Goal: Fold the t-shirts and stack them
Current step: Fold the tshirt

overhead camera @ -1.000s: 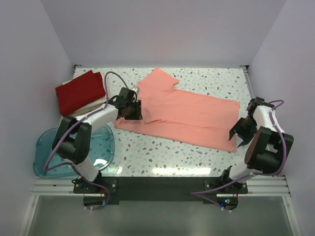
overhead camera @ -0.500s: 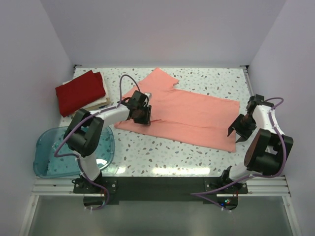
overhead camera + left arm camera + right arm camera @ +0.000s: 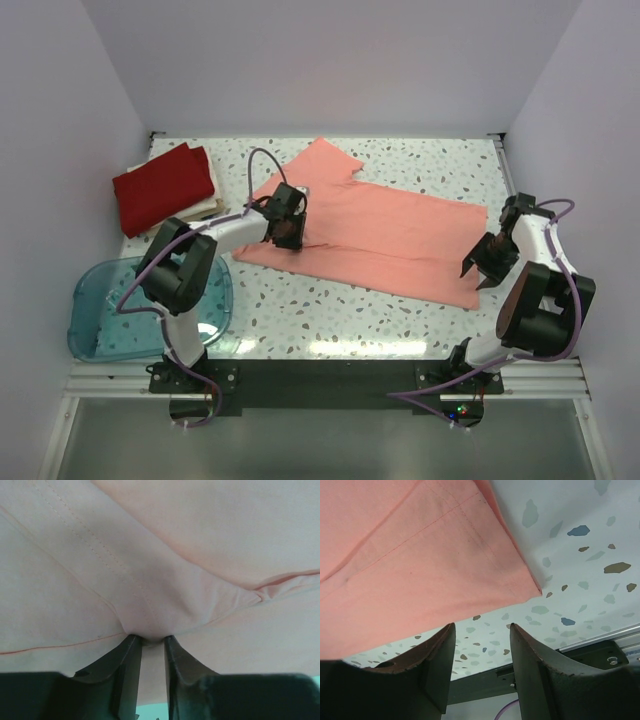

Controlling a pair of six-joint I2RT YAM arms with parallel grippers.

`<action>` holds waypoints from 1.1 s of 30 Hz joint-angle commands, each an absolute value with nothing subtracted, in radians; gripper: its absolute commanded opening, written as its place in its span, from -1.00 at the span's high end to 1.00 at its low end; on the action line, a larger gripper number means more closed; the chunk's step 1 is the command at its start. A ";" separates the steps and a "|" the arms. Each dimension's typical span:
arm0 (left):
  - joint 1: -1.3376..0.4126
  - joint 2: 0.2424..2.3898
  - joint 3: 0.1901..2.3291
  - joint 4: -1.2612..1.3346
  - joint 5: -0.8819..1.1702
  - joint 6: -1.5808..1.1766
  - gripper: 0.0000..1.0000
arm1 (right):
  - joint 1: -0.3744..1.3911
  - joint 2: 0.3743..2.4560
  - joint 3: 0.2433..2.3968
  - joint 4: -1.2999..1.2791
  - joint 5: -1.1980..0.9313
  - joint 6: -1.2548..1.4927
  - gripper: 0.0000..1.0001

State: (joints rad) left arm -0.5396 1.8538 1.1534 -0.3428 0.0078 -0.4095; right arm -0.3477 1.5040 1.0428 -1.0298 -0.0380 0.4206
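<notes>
At the far left a tub (image 3: 100,320) sits at the near edge of the table (image 3: 330,310). Behind it the folded red shirt (image 3: 160,185) lies on the cream shirt (image 3: 203,209). The pink shirt (image 3: 400,235) lies flat mid-table, its long axis running from the sleeves at far left to the hem at near right. The left gripper (image 3: 152,639) sits over the sleeve end, fingers drawn close and pinching a pucker of that cloth. The right gripper (image 3: 480,627) hangs just off the hem corner, fingers apart and holding nothing. Each arm is nearest its own end of the near long edge, so I judge the fold would carry that edge away from the arms
</notes>
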 commanded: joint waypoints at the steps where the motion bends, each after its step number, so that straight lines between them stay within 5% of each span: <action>1: -0.549 1.870 1.206 -0.350 -0.047 -0.405 0.47 | -0.341 1.488 1.040 -1.017 -0.054 0.434 -0.01; 9: -0.566 1.890 1.268 -0.383 -0.074 -0.374 0.93 | -0.336 1.486 1.034 -1.015 -0.057 0.436 -0.01; 33: -0.620 2.131 1.654 -0.552 -0.115 -0.221 0.88 | -0.307 1.535 1.026 -0.996 -0.071 0.445 -0.01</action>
State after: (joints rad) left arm -0.6117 2.1181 1.5887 -0.5373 -0.0982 -0.2646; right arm -0.3164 1.5311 1.0260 -1.0130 -0.0490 0.4274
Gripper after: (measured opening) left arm 0.071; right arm 0.505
